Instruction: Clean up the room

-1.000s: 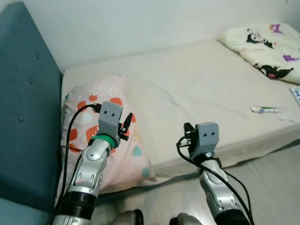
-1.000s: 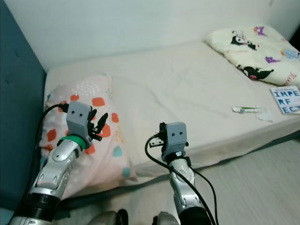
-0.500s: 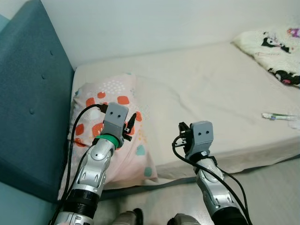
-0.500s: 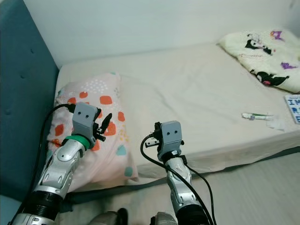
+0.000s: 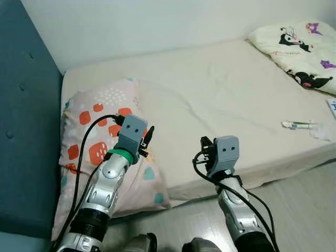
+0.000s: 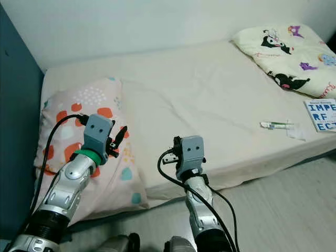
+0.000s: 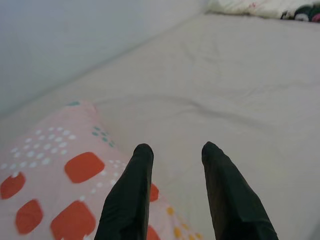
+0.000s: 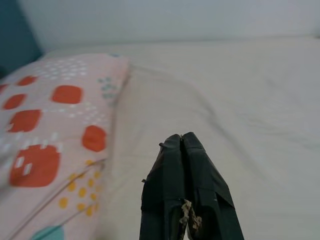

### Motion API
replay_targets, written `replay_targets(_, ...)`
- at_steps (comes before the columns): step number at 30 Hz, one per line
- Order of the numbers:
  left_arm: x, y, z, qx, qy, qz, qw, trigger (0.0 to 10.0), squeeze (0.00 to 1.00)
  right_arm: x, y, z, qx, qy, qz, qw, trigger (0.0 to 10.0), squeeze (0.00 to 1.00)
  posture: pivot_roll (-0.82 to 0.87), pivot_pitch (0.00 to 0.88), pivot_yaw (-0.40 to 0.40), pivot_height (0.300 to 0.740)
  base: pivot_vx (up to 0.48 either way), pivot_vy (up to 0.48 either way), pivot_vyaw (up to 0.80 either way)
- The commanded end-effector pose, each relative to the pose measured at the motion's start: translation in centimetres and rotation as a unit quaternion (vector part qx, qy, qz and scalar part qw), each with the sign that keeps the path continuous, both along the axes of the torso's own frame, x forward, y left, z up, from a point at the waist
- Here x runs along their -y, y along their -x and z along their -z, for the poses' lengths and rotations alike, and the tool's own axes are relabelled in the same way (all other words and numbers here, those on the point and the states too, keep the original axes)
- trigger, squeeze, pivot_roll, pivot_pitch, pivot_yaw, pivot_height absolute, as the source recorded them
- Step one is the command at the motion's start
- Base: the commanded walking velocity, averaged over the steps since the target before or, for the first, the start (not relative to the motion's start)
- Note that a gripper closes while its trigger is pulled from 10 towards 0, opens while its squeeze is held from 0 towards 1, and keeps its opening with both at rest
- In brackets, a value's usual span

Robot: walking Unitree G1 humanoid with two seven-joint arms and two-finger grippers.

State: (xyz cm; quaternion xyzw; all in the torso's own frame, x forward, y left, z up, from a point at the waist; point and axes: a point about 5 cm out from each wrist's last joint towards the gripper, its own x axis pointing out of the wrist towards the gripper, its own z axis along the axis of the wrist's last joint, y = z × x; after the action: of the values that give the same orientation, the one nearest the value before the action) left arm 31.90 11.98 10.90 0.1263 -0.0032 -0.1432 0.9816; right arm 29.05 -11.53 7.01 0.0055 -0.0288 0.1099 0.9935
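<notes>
A pink pillow (image 5: 97, 142) with orange patches lies at the head of a cream bed (image 5: 226, 100), partly hanging over the near edge. My left gripper (image 5: 148, 137) hovers over the pillow's near right part, open and holding nothing; its black fingers (image 7: 131, 190) show in the left wrist view. My right gripper (image 5: 207, 149) is shut and empty, held just above the bed's near edge right of the pillow. A thin white-and-green tube (image 5: 298, 124) and crumpled paper (image 5: 321, 131) lie on the bed at right.
A cartoon-print blanket (image 5: 296, 50) is bunched at the bed's far right. A book (image 6: 321, 114) rests on the right edge. A teal padded headboard (image 5: 23, 126) rises on the left. Wood floor (image 5: 299, 205) runs along the bed's near side.
The camera has swung, so the whole scene has shifted left. Both arms keep their pose over the pillow and the bed edge.
</notes>
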Motion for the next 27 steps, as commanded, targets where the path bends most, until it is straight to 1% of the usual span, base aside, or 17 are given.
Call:
replay_targets(1, 0.43, 0.13, 0.32, -0.002, 0.002, 0.006, 1.000, 10.0, 0.00, 0.65, 0.28, 0.59, -0.010, -0.001, 0.010, 1.000, 10.0, 0.00, -0.05, 0.026, 0.073, 0.740, 0.270, -0.394, 0.00)
replay_targets(8, 0.25, 0.06, 0.43, -0.005, 0.003, 0.000, 1.000, 10.0, 0.00, 0.66, 0.27, 0.62, -0.011, 0.000, 0.010, 1.000, 10.0, 0.00, -0.05, 0.024, 0.072, 0.740, 0.282, -0.371, 0.00)
replay_targets(16, 0.21, -0.04, 0.49, -0.003, 0.001, 0.000, 1.000, 10.0, 0.00, 0.63, 0.27, 0.68, -0.012, 0.004, 0.006, 1.000, 10.0, 0.00, -0.05, 0.026, 0.073, 0.740, 0.000, -0.343, 0.00)
replay_targets(17, 0.20, -0.05, 0.49, -0.003, 0.002, 0.000, 1.000, 10.0, 0.00, 0.61, 0.26, 0.88, -0.018, 0.019, 0.006, 1.000, 10.0, 0.00, -0.05, 0.026, 0.073, 0.740, 0.000, -0.322, 0.00)
replay_targets(19, 0.24, -0.04, 0.50, -0.005, 0.008, 0.001, 1.000, 10.0, 0.00, 0.51, 0.33, 1.00, -0.019, 0.023, 0.003, 1.000, 10.0, 0.00, -0.05, 0.027, 0.072, 0.740, 0.000, 0.000, 0.00)
replay_targets(20, 0.25, -0.03, 0.54, -0.008, 0.012, 0.001, 1.000, 10.0, 0.00, 0.51, 0.39, 0.93, -0.019, 0.003, 0.005, 1.000, 10.0, 0.00, -0.05, 0.027, 0.072, 0.740, 0.000, 0.000, 0.00)
replay_targets(21, 0.25, -0.02, 0.57, -0.009, 0.013, 0.001, 1.000, 10.0, 0.00, 0.54, 0.40, 0.90, -0.020, -0.006, 0.006, 1.000, 10.0, 0.00, -0.05, 0.027, 0.072, 0.740, 0.000, 0.000, 0.00)
replay_targets(27, 0.25, -0.03, 0.58, -0.011, 0.020, 0.002, 1.000, 10.0, 0.00, 0.69, 0.34, 0.87, -0.019, 0.000, 0.007, 1.000, 10.0, 0.00, -0.05, 0.027, 0.072, 0.740, 0.000, 0.000, 0.00)
